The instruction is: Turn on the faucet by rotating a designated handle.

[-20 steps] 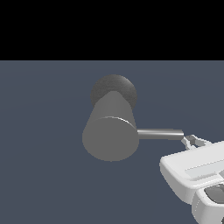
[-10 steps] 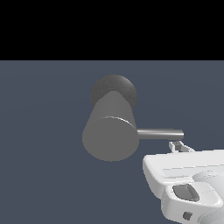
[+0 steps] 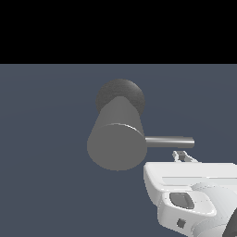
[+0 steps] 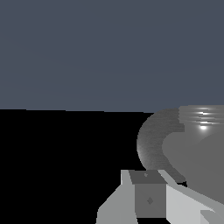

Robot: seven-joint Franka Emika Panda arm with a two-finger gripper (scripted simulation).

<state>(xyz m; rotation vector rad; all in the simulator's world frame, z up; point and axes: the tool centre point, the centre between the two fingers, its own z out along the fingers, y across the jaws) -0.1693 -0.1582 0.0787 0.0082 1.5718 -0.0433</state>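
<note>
Slate-blue floor, handle [image 3: 169,141] jutting from faucet [image 3: 117,139], claw [image 3: 183,156] just below, fingers' spacing unclear

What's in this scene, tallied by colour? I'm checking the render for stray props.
Grey: 2, the faucet and its handle
White: 1, the gripper
Total: 3

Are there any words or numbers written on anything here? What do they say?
None: there is nothing to read in either view.
The faucet, its handle and the white gripper are all plain, with no letters, numbers or signs.
</note>
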